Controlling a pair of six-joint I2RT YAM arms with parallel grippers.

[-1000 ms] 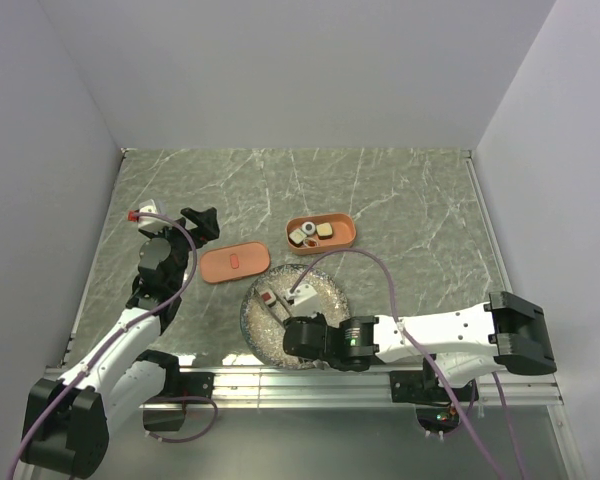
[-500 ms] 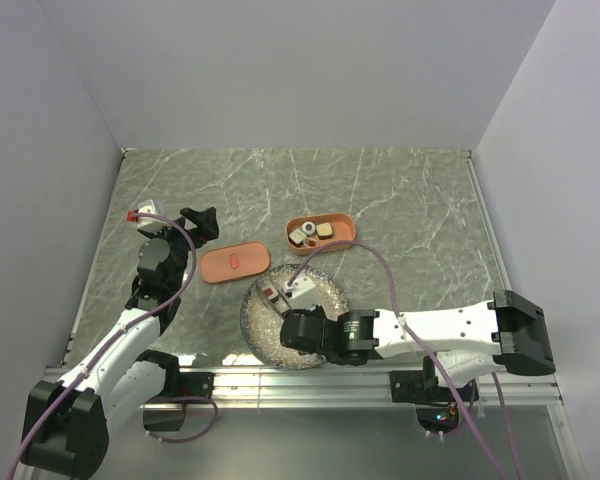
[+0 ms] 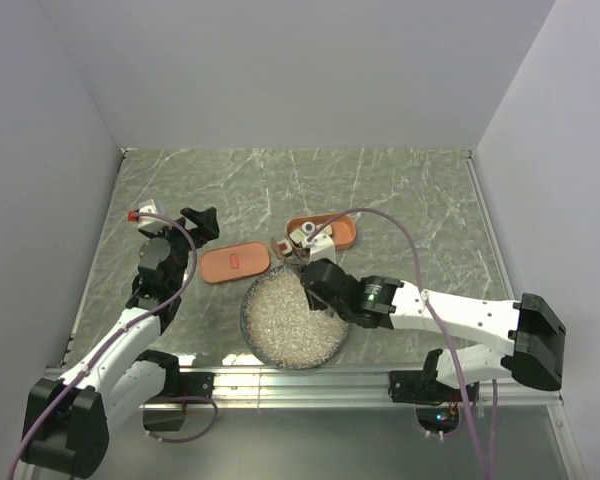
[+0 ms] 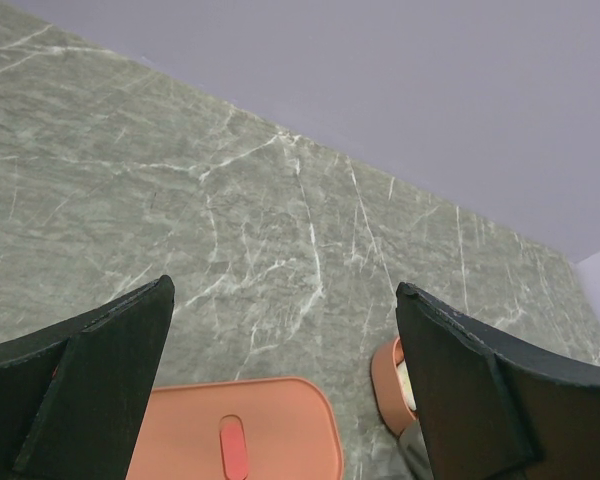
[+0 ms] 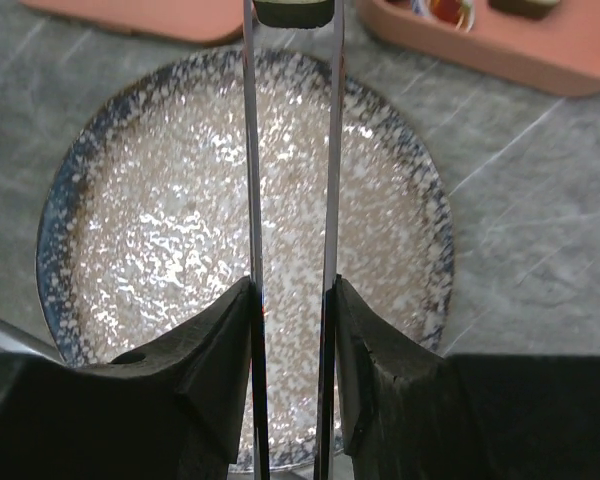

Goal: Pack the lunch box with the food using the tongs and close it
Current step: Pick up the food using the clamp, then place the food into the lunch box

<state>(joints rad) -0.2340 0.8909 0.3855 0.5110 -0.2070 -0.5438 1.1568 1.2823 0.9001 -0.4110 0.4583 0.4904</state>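
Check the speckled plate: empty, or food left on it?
Empty: the plate shows bare glaze only; the tongs hold one food piece beyond its far rim.

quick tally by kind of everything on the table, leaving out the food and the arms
box: 1
lid: 1
plate: 1
tongs: 1
total: 4
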